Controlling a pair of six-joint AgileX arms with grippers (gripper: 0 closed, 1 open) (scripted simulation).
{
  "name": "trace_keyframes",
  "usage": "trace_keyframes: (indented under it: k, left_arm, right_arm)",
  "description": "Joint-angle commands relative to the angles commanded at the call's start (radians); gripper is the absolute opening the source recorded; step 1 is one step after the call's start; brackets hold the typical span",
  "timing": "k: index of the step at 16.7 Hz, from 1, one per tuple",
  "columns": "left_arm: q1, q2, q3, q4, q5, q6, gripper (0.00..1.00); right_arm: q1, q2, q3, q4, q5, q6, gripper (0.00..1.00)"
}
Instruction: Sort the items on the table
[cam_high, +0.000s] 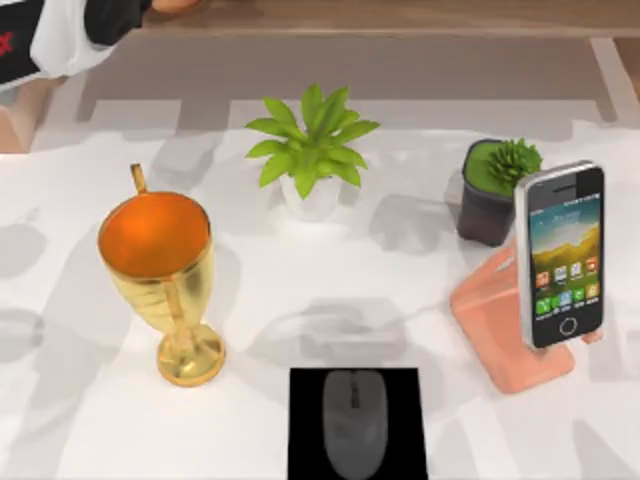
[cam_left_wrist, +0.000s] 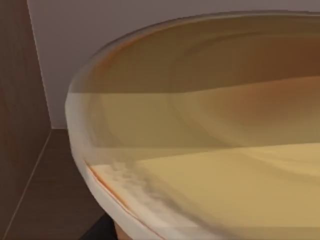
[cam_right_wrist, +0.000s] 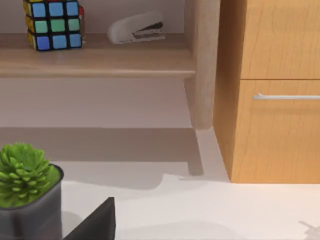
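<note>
The dark grey computer mouse (cam_high: 354, 421) is seen on a black rectangular pad (cam_high: 305, 440) at the near edge of the white tabletop (cam_high: 80, 420). Farther right, the silver-edged smartphone (cam_high: 562, 255) is propped on a salmon stand (cam_high: 500, 330). The tan cup (cam_left_wrist: 200, 130) is seen close before the left wrist camera; finger state cannot be told.

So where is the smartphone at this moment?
In the top view the smartphone stands propped on a salmon-pink stand at the table's right side, just in front of the dark-potted succulent, to the right of the mouse.
</note>
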Motion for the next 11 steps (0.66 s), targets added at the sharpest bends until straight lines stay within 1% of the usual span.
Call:
trace_keyframes:
  k: [5, 6, 11]
  left_arm:
    - [0.0, 0.0, 0.0, 0.0, 0.0, 0.0, 0.98]
    - [0.0, 0.0, 0.0, 0.0, 0.0, 0.0, 1.0]
    - [0.0, 0.0, 0.0, 0.0, 0.0, 0.0, 1.0]
  right_arm:
    - [0.0, 0.0, 0.0, 0.0, 0.0, 0.0, 1.0]
    - [0.0, 0.0, 0.0, 0.0, 0.0, 0.0, 1.0]
    - [0.0, 0.0, 0.0, 0.0, 0.0, 0.0, 1.0]
